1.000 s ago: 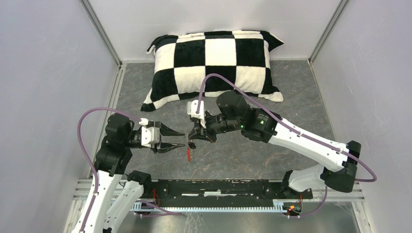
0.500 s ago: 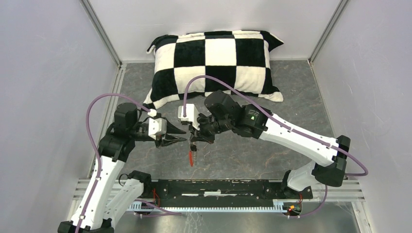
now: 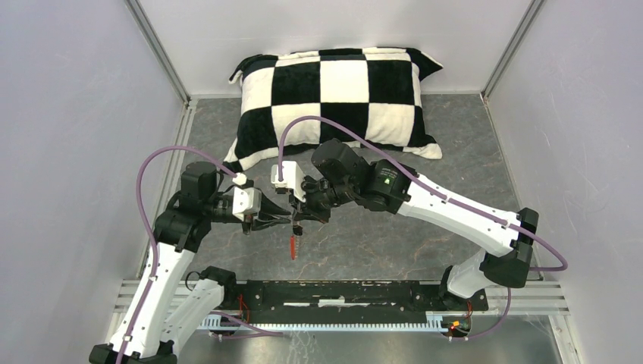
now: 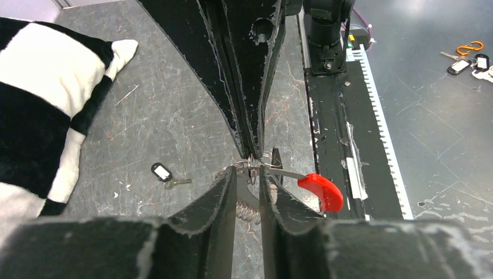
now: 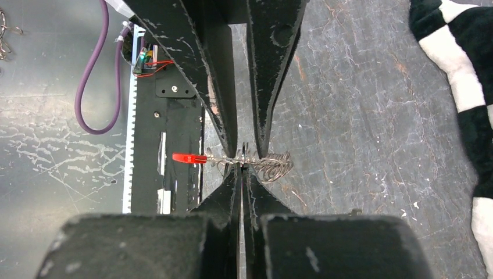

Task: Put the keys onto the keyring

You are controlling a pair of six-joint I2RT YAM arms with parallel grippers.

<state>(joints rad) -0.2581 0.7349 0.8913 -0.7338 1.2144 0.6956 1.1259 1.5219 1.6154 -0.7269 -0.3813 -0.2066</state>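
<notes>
The keyring, a silvery coiled loop with a red sleeve, hangs in the air above the floor. My right gripper is shut on its wire, with the coil and the red sleeve sticking out on either side. My left gripper faces it tip to tip, its jaws a narrow gap apart around the ring. One key with a black head lies on the floor to the left. A small dark piece hangs by the ring and may be the second key. In the top view the grippers meet above the red sleeve.
A black-and-white checkered pillow lies at the back. The black base rail runs along the near edge. Spare keys and tags lie on the lower surface beyond the rail. Grey walls close both sides.
My right gripper held the keyring roughly in place. My left gripper stayed close to it and its jaws narrowed from wide open to a small gap.
</notes>
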